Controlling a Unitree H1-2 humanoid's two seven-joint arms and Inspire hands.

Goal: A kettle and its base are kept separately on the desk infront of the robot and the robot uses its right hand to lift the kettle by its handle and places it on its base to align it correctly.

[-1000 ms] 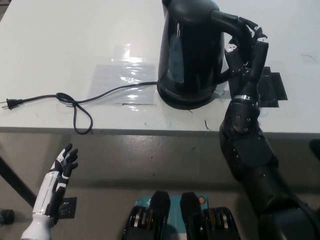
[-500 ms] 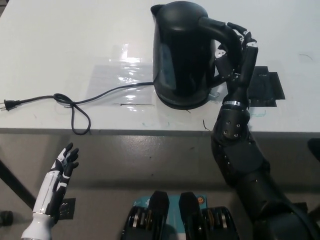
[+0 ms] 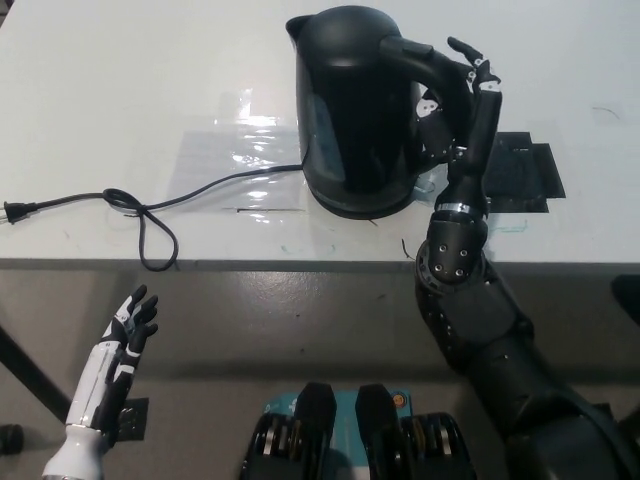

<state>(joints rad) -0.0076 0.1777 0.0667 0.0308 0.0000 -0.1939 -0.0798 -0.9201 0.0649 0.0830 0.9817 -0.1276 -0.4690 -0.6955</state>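
Head view shows my right hand (image 3: 462, 105) at the kettle's handle (image 3: 432, 62), fingers partly uncurled around it; I cannot tell whether the grip is closed. The black kettle (image 3: 352, 110) stands upright on its base (image 3: 360, 207) near the front edge of the white counter (image 3: 120, 90). A black cord (image 3: 150, 205) runs from the base toward the counter's left edge, looped once. My white left hand (image 3: 130, 325) rests below the front edge, released, fingers spread.

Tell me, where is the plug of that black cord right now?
In the head view the plug lies at the white desk's far left edge, away from the kettle.
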